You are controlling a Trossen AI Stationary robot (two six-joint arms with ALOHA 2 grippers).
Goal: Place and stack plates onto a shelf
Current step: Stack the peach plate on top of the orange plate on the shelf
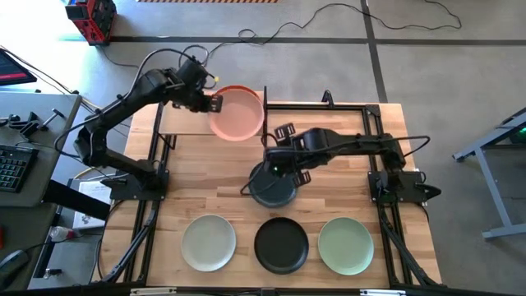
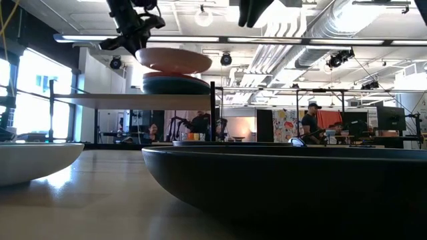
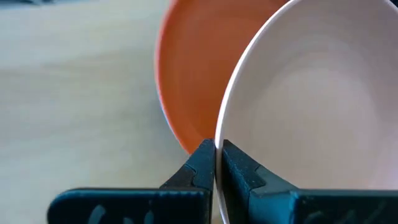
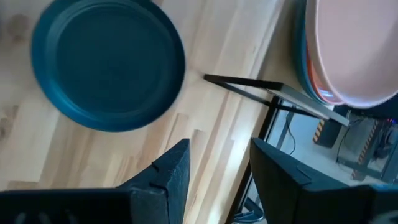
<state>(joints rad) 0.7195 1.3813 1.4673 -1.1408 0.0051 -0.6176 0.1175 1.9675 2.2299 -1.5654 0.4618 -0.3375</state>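
Above shelf [image 1: 185, 119]: left hand [image 1: 215, 104] gripping pink plate [image 1: 238, 112]

We are in a robotics lab inside an open-plan workspace. The pale slatted-wood counter [image 1: 222, 197] stands on a grey concrete floor [image 1: 460, 74] crossed by loose black cables [image 1: 329, 20], with a red equipment case [image 1: 90, 18] at 11 o'clock and a black keyboard [image 1: 10, 168] at 9 o'clock. Across the counter we see exposed silver ceiling ducts [image 2: 333, 27], strip lights [image 2: 220, 40], dark monitors [image 2: 390, 120] and people at desks [image 2: 310, 123].
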